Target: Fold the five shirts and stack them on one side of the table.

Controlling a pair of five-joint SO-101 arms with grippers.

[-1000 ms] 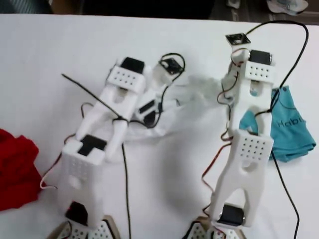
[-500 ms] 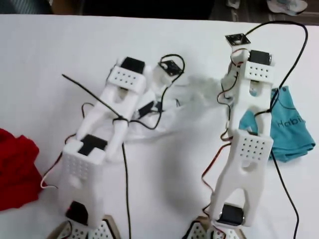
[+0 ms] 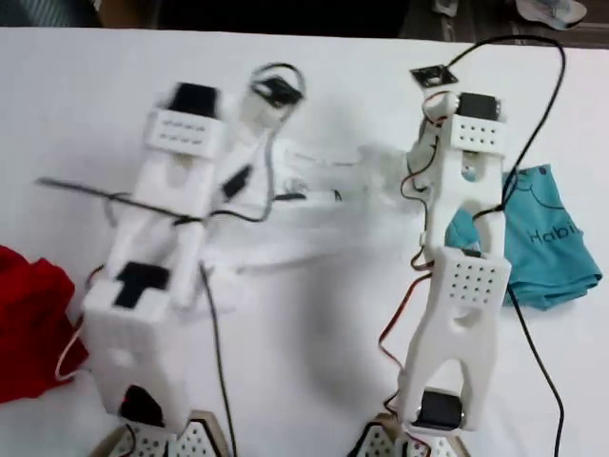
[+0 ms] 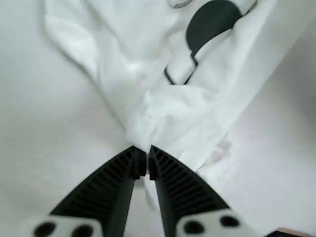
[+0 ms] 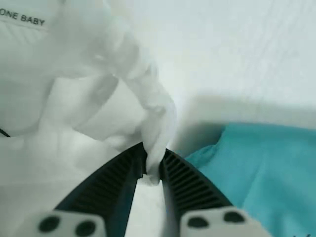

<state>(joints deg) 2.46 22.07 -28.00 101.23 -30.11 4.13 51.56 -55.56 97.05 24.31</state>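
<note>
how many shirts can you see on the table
3: red shirt at the left edge, white shirt in the middle, teal shirt on the right. Others may be hidden.

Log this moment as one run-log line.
left end effector: shut on white shirt | right end effector: shut on white shirt | red shirt: left side, crumpled | teal shirt: right side

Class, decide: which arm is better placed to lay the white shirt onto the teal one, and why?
Probably the right arm: its jaws, shut on the white shirt, sit right beside the teal shirt. The left arm, also gripping it, is nearer the red shirt.
</note>
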